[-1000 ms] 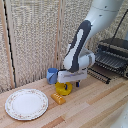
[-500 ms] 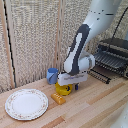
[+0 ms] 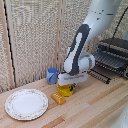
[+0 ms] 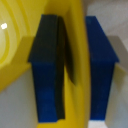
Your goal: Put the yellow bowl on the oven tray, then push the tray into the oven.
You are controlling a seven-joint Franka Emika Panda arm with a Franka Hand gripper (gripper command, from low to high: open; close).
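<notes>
The yellow dish (image 3: 66, 89) sits on the wooden desk (image 3: 95, 107), directly under the white arm's hand (image 3: 71, 84). In the wrist view the dish's yellow rim (image 4: 80, 60) runs between the two blue-tipped fingers (image 4: 47, 70), one finger inside the bowl and the other outside, with the pads pressed close against the wall on both sides; the hand is nearly closed and clamps the rim. From the exterior view the dish's base looks level with the desk surface, though whether it is touching or just lifted cannot be told.

Just beside the dish, toward the exterior view's left, lies an orange-yellow block (image 3: 58, 98). A blue mug (image 3: 52, 75) stands behind the dish, near the reed-panel wall. Farther to the exterior view's left rests a patterned white plate (image 3: 26, 103). Well apart, at the exterior view's right, is the oven (image 3: 118, 47), its baking sheet (image 3: 109, 62) drawn out in front of it.
</notes>
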